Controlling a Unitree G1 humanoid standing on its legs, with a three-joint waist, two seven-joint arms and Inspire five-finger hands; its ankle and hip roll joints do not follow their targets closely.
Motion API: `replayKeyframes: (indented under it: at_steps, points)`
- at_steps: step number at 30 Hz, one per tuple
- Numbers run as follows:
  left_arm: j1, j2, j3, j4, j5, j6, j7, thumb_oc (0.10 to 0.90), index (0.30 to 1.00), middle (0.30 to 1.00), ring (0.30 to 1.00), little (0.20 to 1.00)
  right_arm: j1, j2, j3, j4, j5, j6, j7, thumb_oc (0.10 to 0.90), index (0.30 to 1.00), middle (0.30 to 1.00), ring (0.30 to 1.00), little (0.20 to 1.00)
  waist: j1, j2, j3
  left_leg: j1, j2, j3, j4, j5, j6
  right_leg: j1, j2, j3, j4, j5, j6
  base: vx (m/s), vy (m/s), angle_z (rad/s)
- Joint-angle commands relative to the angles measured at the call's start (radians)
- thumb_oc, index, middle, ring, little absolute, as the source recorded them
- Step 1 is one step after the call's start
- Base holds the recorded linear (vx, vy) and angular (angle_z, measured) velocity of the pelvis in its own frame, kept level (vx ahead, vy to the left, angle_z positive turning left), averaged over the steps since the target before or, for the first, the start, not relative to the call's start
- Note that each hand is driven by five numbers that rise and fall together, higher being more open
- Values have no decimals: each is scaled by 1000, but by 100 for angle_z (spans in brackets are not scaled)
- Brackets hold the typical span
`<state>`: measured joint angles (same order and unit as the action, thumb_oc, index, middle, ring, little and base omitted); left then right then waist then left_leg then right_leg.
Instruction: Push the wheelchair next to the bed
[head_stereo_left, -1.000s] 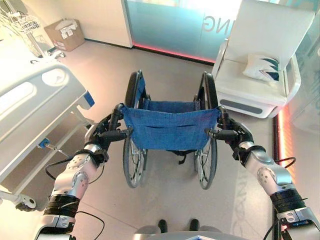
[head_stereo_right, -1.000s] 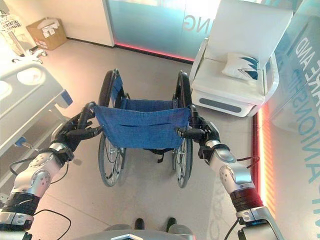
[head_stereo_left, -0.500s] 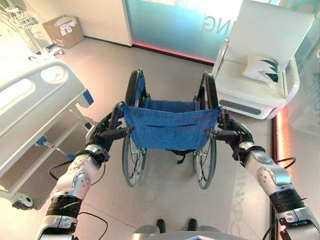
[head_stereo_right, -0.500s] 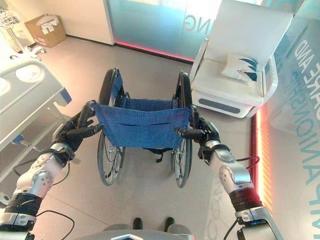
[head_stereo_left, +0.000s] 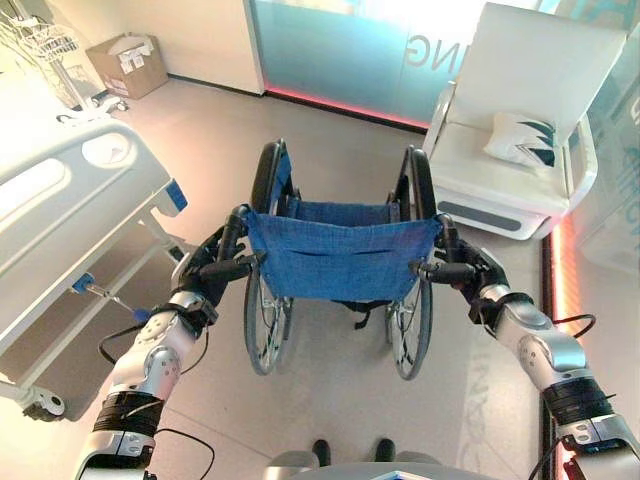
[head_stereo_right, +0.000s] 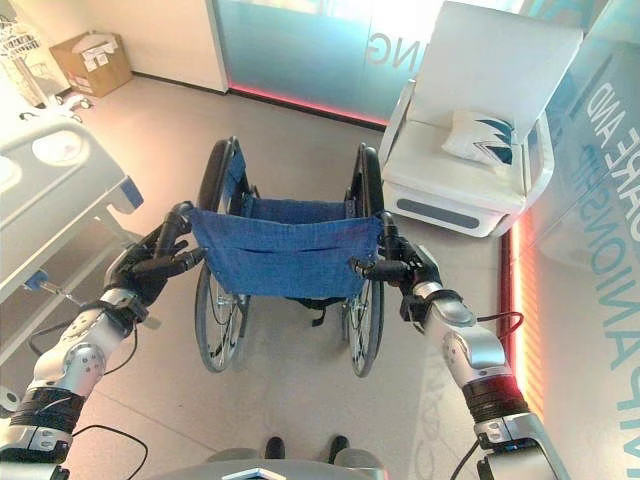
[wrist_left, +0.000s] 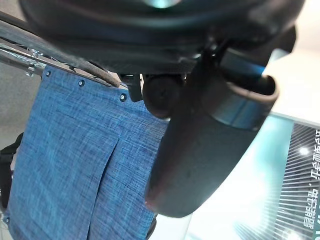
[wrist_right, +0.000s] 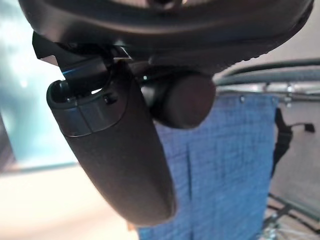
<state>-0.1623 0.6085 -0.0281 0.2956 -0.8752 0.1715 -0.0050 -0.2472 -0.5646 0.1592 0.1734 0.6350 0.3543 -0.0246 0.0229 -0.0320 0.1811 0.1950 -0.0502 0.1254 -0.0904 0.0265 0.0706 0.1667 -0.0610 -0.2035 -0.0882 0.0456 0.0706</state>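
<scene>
Blue-backed wheelchair (head_stereo_left: 340, 262) stands ahead of you in the left eye view, bed (head_stereo_left: 60, 215) just to its left, white armchair (head_stereo_left: 520, 130) beyond. Your left hand (head_stereo_left: 205, 272) is open around one push handle; your right hand (head_stereo_right: 415, 272), in the right eye view, is open around the other.

Open floor (head_stereo_left: 200, 140) stretches ahead of the wheelchair (head_stereo_left: 340, 255). The bed (head_stereo_left: 70, 215) flanks the left side, a white armchair (head_stereo_left: 520, 150) stands front-right, and a cardboard box (head_stereo_left: 128, 66) sits far left.
</scene>
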Motion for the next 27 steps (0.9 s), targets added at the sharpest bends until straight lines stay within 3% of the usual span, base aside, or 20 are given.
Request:
replayKeyframes:
  at_steps: [1, 2, 3, 6, 7, 8, 9, 12, 23, 27]
  points:
    - [-230, -86, -183, -189, -99, -93, -305, 759, 839, 839, 839, 839, -139, 46, 117, -94, 32, -55, 204, 582, 573, 573, 573, 573, -41, 10, -74, 15, -13, 66, 18, -50, -24, -23, 5, 16, 89, -18, 37, 35, 16, 0]
    - [-233, -89, -187, -191, -103, -95, -300, 726, 789, 789, 789, 789, -142, 44, 120, -94, 35, -53, 207, 527, 491, 491, 491, 491, -41, 10, -75, 16, -15, 62, 18, -50, -23, -24, 5, 18, 91, -18, 38, 40, 18, -1]
    - [-236, -91, -190, -192, -105, -101, -295, 742, 813, 813, 813, 813, -146, 42, 122, -90, 34, -55, 213, 447, 371, 371, 371, 371, -41, 9, -75, 16, -16, 60, 19, -51, -22, -24, 5, 21, 93, -19, 38, 40, 17, -2]
    - [-237, -97, -197, -196, -101, -117, -285, 736, 804, 804, 804, 804, -151, 37, 124, -94, 29, -58, 219, 400, 300, 300, 300, 300, -42, 8, -74, 17, -18, 54, 21, -54, -19, -27, 5, 27, 101, -22, 40, 22, 10, -2]
    - [-237, -100, -202, -204, -94, -125, -270, 728, 792, 792, 792, 792, -151, 38, 125, -98, 32, -57, 217, 400, 300, 300, 300, 300, -42, 8, -74, 15, -19, 51, 23, -55, -18, -29, 4, 31, 103, -23, 40, 0, 0, 0]
    - [-237, -101, -205, -208, -92, -130, -261, 635, 653, 653, 653, 653, -150, 38, 126, -100, 33, -59, 215, 400, 300, 300, 300, 300, -42, 8, -74, 13, -20, 49, 25, -55, -17, -30, 4, 33, 103, -23, 40, 0, 0, 0]
    - [-239, -103, -208, -211, -86, -135, -249, 584, 575, 575, 575, 575, -149, 40, 126, -100, 31, -62, 214, 400, 300, 300, 300, 300, -42, 7, -74, 12, -21, 46, 27, -56, -16, -30, 4, 35, 104, -23, 40, 0, 0, 0]
    - [-244, -110, -217, -220, -57, -147, -204, 560, 540, 540, 540, 540, -154, 45, 127, -103, 32, -58, 207, 400, 300, 300, 300, 300, -41, 6, -72, 7, -25, 37, 34, -59, -13, -35, 4, 43, 111, -25, 40, 6, 3, -2]
    - [-239, -133, -236, -273, 41, -166, -106, 552, 528, 528, 528, 528, -158, 73, 127, -110, 30, -64, 190, 400, 300, 300, 300, 300, -27, 0, -62, -3, -36, 17, 49, -64, -4, -43, -3, 45, 117, -19, 45, 5, -1, -3]
    - [-234, -145, -242, -292, 48, -149, -68, 466, 399, 399, 399, 399, -156, 82, 127, -110, 41, -66, 185, 400, 300, 300, 300, 300, -24, -3, -62, -5, -37, 15, 55, -67, -3, -42, -4, 43, 117, -19, 45, 0, 0, 0]
